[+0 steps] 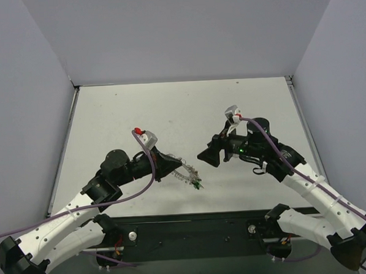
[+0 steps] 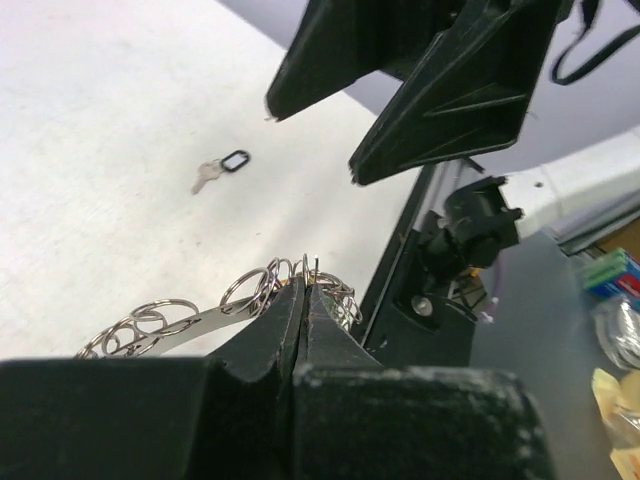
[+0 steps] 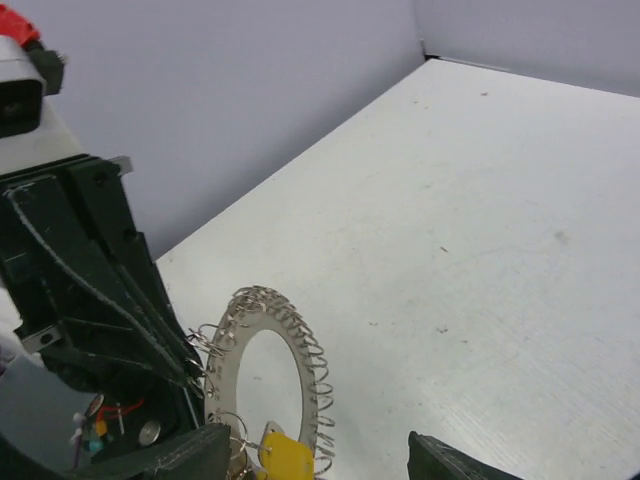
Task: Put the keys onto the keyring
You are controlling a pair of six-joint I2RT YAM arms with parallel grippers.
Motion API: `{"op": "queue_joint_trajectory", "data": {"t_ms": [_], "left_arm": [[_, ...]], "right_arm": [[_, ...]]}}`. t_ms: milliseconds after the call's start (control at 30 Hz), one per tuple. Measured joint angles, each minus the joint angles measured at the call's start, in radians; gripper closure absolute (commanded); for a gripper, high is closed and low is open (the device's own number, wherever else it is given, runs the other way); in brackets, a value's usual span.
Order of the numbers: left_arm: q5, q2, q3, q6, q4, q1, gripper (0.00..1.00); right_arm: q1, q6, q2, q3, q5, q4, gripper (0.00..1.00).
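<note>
One black-headed silver key (image 2: 222,170) lay loose; yellow-headed key (image 3: 285,455) hung on coiled silvery metal keyring (image 3: 262,308) — left claw (image 2: 303,290) clamped it, right claw (image 2: 311,140) gaped empty.

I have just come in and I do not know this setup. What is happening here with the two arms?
The left gripper is shut on the keyring and holds it up over the table. A yellow-headed key and a green-headed key hang on the ring. The right gripper is open and empty, facing the ring from close by. A black-headed key lies on the table, not yet on the ring.
</note>
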Motion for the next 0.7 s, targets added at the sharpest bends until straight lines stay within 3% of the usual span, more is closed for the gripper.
{"op": "queue_joint_trajectory", "data": {"t_ms": [267, 467, 700], "left_arm": [[-0.146, 0.000, 0.008, 0.025, -0.122, 0.000, 1.00], [-0.186, 0.000, 0.009, 0.036, -0.166, 0.000, 1.00], [-0.193, 0.000, 0.016, 0.053, -0.182, 0.000, 1.00]], "right_arm": [[-0.122, 0.105, 0.036, -0.037, 0.054, 0.002, 0.27], [-0.145, 0.134, 0.053, -0.045, 0.115, -0.018, 0.26], [-0.151, 0.172, 0.082, -0.041, 0.340, -0.096, 0.27]]}}
